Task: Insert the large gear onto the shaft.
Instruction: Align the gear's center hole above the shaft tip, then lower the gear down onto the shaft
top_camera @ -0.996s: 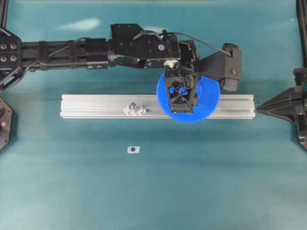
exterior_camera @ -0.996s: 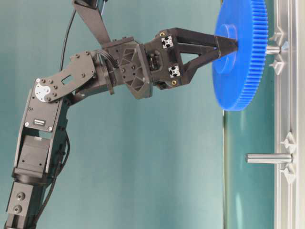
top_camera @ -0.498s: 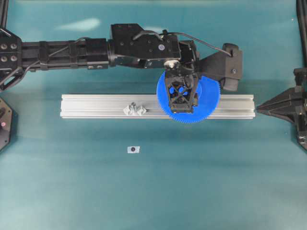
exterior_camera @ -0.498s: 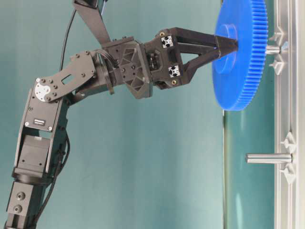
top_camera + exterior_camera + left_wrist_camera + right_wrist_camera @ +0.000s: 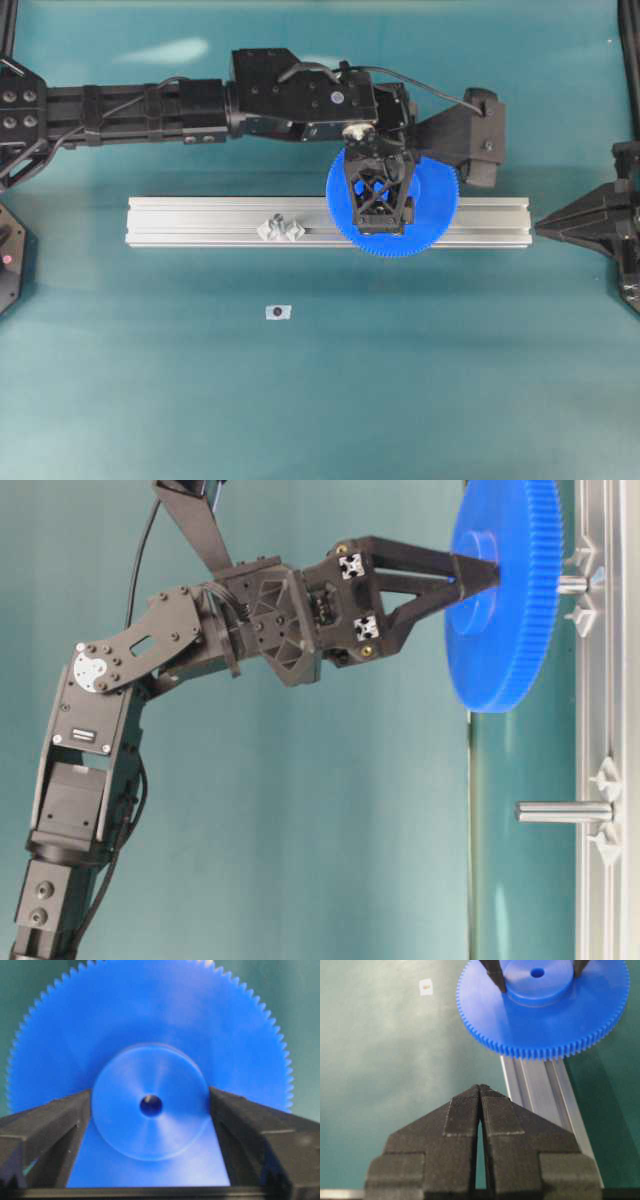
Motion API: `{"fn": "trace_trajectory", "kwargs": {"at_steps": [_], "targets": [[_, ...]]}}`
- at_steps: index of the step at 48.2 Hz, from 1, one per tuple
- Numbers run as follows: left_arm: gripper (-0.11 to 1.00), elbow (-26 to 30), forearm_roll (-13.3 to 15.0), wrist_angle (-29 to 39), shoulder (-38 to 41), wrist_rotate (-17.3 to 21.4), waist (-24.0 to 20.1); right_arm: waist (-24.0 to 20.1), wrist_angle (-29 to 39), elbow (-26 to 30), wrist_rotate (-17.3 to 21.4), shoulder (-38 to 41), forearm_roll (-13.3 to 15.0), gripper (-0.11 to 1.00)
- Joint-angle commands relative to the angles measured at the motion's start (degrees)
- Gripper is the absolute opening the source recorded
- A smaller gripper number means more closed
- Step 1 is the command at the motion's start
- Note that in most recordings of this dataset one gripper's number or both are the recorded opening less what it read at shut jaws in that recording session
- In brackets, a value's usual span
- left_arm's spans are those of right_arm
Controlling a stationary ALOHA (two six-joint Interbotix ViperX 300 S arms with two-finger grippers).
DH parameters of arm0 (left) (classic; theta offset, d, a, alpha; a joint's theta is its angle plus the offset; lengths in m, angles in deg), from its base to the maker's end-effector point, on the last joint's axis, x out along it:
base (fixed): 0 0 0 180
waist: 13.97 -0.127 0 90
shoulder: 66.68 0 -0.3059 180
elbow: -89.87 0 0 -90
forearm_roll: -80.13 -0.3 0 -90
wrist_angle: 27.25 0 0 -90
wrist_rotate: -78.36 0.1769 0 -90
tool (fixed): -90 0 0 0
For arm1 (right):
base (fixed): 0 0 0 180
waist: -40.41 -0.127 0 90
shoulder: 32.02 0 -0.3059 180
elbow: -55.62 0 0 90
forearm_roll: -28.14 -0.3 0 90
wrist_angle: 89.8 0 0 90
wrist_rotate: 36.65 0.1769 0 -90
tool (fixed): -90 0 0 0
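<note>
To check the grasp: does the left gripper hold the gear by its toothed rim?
No, the left gripper clamps the raised hub of the gear, not the rim.

The gear (image 5: 420,215) is bright blue, its rim ridged all round with fine teeth, and its centre hole looks dark. The left gripper (image 5: 478,578) is matt black with small silver and brass-coloured screws; the right gripper (image 5: 480,1091) is black too, its fingers finely ribbed. The rail (image 5: 200,221) is silvery aluminium with long grooves. The shaft (image 5: 572,583) is silver. The table (image 5: 300,400) is teal. A small white tag (image 5: 278,312) carries a dark dot.
</note>
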Motion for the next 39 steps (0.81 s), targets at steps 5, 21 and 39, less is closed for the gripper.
{"fn": "trace_trajectory", "kwargs": {"at_steps": [5, 21, 39], "targets": [[0.92, 2.8, -0.4, -0.4, -1.2, -0.1, -0.5, 0.1, -0.4, 0.6, 1.4, 0.5, 0.0, 0.05], [0.92, 4.4, -0.4, 1.8, -0.9, -0.1, 0.4, 0.1, -0.4, 0.6, 1.6, 0.4, 0.0, 0.05], [0.92, 4.2, -0.4, 4.0, -1.1, -2.4, 1.8, 0.1, -0.4, 0.6, 1.6, 0.5, 0.1, 0.05]]}}
